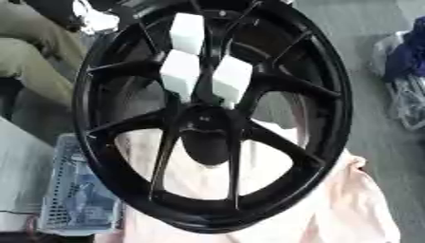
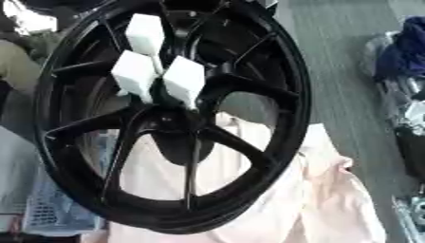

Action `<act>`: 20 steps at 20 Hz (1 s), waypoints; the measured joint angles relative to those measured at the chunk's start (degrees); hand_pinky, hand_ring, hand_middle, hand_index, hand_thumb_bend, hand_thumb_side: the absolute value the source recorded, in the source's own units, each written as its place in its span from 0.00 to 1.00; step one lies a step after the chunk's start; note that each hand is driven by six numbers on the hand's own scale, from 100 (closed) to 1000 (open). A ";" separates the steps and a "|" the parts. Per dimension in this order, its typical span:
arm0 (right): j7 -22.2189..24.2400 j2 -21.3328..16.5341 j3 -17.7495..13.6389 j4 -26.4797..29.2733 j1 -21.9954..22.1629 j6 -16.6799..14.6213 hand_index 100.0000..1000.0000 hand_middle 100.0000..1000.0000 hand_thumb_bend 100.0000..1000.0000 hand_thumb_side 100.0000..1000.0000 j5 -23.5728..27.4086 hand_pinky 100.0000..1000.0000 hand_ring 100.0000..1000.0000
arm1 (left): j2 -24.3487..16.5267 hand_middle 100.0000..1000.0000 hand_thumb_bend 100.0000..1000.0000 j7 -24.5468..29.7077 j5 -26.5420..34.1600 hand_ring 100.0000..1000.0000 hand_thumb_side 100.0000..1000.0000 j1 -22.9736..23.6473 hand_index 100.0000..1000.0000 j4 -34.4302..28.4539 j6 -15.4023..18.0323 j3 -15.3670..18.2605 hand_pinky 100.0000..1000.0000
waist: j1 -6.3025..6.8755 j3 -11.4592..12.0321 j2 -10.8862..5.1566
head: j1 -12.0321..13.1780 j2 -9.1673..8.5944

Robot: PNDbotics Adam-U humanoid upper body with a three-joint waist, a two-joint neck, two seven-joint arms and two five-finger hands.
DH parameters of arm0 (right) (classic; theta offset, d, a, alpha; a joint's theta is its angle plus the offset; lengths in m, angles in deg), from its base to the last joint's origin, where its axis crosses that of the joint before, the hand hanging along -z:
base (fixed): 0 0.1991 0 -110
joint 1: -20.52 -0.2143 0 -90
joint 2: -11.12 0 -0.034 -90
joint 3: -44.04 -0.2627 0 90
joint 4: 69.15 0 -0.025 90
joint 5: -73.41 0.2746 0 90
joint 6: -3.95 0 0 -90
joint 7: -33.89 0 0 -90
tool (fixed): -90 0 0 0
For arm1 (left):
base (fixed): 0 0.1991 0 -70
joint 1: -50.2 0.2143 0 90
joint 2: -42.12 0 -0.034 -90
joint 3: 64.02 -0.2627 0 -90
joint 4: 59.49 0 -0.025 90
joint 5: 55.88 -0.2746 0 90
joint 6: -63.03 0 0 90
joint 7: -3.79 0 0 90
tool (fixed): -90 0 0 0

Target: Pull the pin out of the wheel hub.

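We seem to be in a workshop or storage bay rather than a home. A black wheel hub (image 1: 207,118) lies flat, filling most of what we see, with three white blocks (image 1: 184,71) set among its spokes near the centre. It rests over a pale pink cloth (image 1: 348,209) spread on a grey floor (image 1: 365,23). We see part of a robot hand at the top left. At the hub's left sits a pale slatted crate (image 1: 70,199), and at the far right a heap of dark blue and clear bagged goods (image 2: 407,61) lies on the floor.
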 measured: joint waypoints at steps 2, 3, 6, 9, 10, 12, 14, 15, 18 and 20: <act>0.15 0.01 0.18 0.00 -0.18 0.04 0.77 0.64 0.00 0.26 0.19 0.54 0.73 | 0.47 0.73 0.15 0.78 -0.48 0.81 0.32 -0.17 0.77 0.38 -0.05 0.00 0.91 | 0.13 -0.18 0.02 | 0.01 -0.06; 0.20 0.01 0.19 0.00 -0.38 0.02 0.77 0.64 0.00 0.26 0.25 0.54 0.73 | 0.68 0.73 0.15 1.11 -0.91 0.81 0.33 -0.27 0.77 0.65 0.01 0.00 0.91 | 0.20 -0.27 0.05 | 0.01 -0.13; 0.36 0.03 0.21 -0.01 -0.61 0.08 0.77 0.64 0.00 0.27 0.50 0.54 0.72 | 1.30 0.76 0.13 1.69 -1.97 0.83 0.34 -0.48 0.79 1.41 0.36 0.15 0.92 | 0.25 -0.63 0.32 | -0.31 -1.38; 0.38 0.11 0.22 -0.01 -0.98 0.10 0.77 0.64 0.00 0.27 0.71 0.54 0.72 | 1.65 0.76 0.13 2.01 -2.14 0.83 0.36 -0.49 0.80 2.10 0.73 0.46 0.92 | 0.31 -0.92 0.56 | -1.59 -3.89; 0.38 0.19 0.23 -0.01 -1.03 0.10 0.77 0.63 0.00 0.27 0.74 0.54 0.72 | 1.75 0.76 0.14 2.11 -2.14 0.83 0.36 -0.49 0.80 2.22 0.84 0.59 0.92 | 0.34 -0.99 0.67 | -2.04 -4.66; 0.43 0.48 0.41 -0.03 -1.31 0.15 0.77 0.63 0.00 0.28 0.93 0.54 0.72 | 1.88 0.76 0.14 2.28 -2.14 0.83 0.37 -0.49 0.80 2.39 1.01 0.76 0.92 | 0.36 -1.24 0.79 | -2.86 -5.92; 0.46 0.60 0.54 -0.04 -1.51 0.18 0.77 0.63 0.00 0.28 1.13 0.54 0.72 | 1.88 0.76 0.13 2.38 -2.13 0.83 0.37 -0.49 0.80 2.40 1.11 0.85 0.92 | 0.40 -1.26 0.97 | -3.48 -6.79; 0.47 0.61 0.54 -0.06 -1.52 0.19 0.77 0.63 0.00 0.28 1.19 0.54 0.72 | 1.90 0.76 0.13 2.41 -2.13 0.83 0.38 -0.49 0.80 2.42 1.13 0.88 0.92 | 0.43 -1.31 1.03 | -3.65 -7.10; 0.48 0.65 0.55 -0.07 -1.84 0.19 0.77 0.64 0.00 0.28 1.33 0.54 0.72 | 2.08 0.77 0.13 2.49 -2.08 0.83 0.38 -0.60 0.81 2.51 1.13 0.93 0.92 | 0.54 -1.57 1.08 | -3.88 -7.21; 0.49 0.84 0.55 -0.08 -1.96 0.19 0.77 0.64 0.00 0.28 1.47 0.54 0.72 | 2.42 0.77 0.14 2.62 -2.06 0.83 0.38 -0.64 0.81 2.58 1.06 0.94 0.91 | 0.55 -1.60 1.13 | -3.89 -7.21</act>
